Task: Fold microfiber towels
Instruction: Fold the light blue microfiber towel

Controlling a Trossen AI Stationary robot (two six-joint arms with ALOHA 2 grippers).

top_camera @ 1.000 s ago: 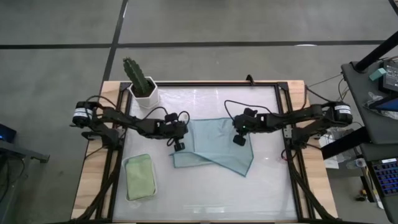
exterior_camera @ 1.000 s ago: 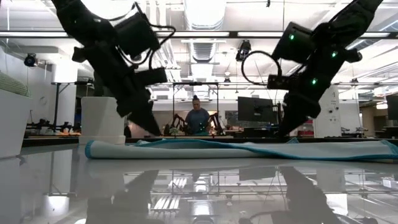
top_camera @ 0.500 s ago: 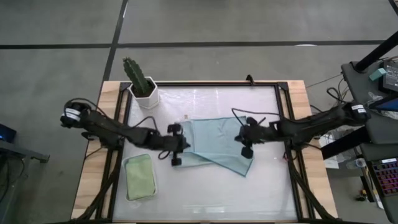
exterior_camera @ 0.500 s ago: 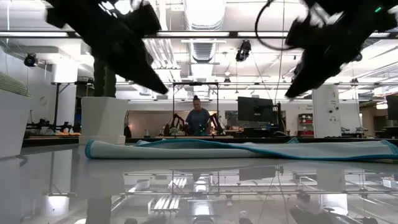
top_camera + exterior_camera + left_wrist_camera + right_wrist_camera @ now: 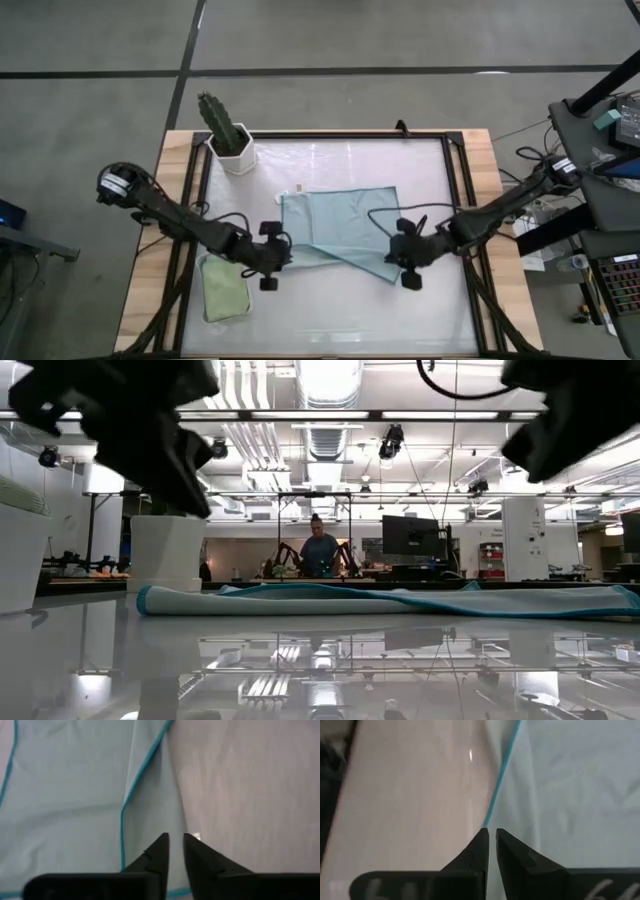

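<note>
A pale blue towel (image 5: 340, 230) with a teal hem lies on the table's middle, one layer lapping slantwise over another along its near side; in the low view it is a flat strip (image 5: 380, 600). My left gripper (image 5: 268, 284) hovers above the towel's near left corner (image 5: 150, 870), its fingers a little apart with nothing between them. Shut, my right gripper (image 5: 411, 283) hangs over the towel's near right hem (image 5: 502, 775). A sage green towel (image 5: 225, 285) lies folded in a white tray.
The white tray (image 5: 203, 300) stands near the left front, close beside my left gripper. A cactus in a white pot (image 5: 232, 150) stands at the far left. Bare table lies between the towel and the near edge. A person shows far behind the table (image 5: 318, 550).
Both grippers have gone from over the towel toward the table's near edge and have risen, the left one drawing left and the right one right. The towel has kept its place and shape.
</note>
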